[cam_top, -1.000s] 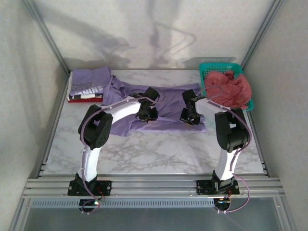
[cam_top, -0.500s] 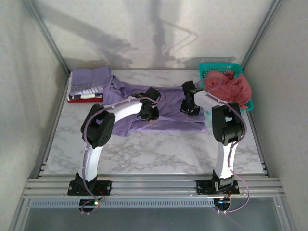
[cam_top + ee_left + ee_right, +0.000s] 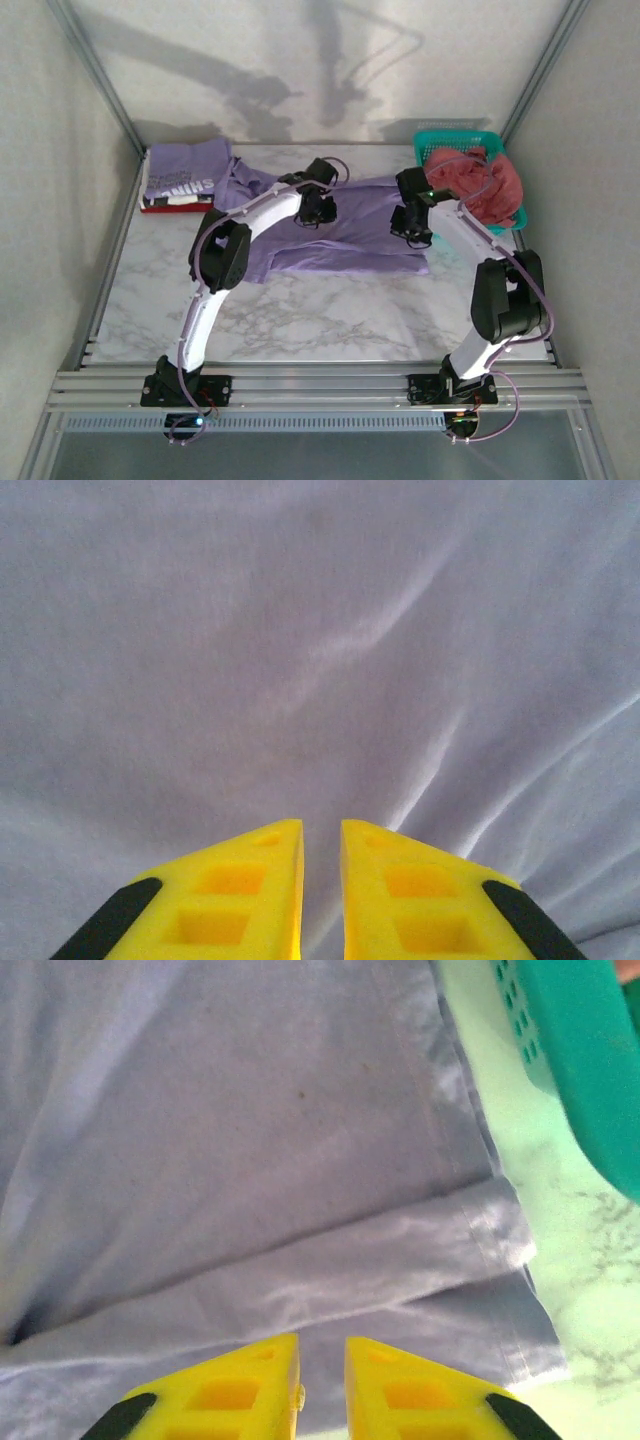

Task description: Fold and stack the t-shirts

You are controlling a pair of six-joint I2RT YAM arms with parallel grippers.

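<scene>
A plain lavender t-shirt [image 3: 360, 235] lies spread across the middle of the marble table, its near part doubled over. My left gripper [image 3: 318, 205] is over the middle of the shirt. In the left wrist view its jaws [image 3: 321, 825] stand a narrow slit apart on lavender cloth [image 3: 300, 630], and creases run in toward the tips. My right gripper [image 3: 412, 228] hovers over the shirt's right side. Its jaws [image 3: 321, 1340] are slightly parted with nothing between them, above the folded hem [image 3: 400, 1250]. A folded purple t-shirt with white lettering [image 3: 185, 172] tops a stack at the back left.
A teal mesh basket [image 3: 455, 138] stands at the back right with a coral-pink t-shirt [image 3: 482, 185] spilling over its rim; the basket wall [image 3: 580, 1050] is close to my right gripper. Bare marble [image 3: 330, 310] stretches between the shirt and the arm bases.
Both grippers have moved toward the back of the table over the lavender shirt. The right jaws, shut a second ago, have parted and let go of the cloth.
</scene>
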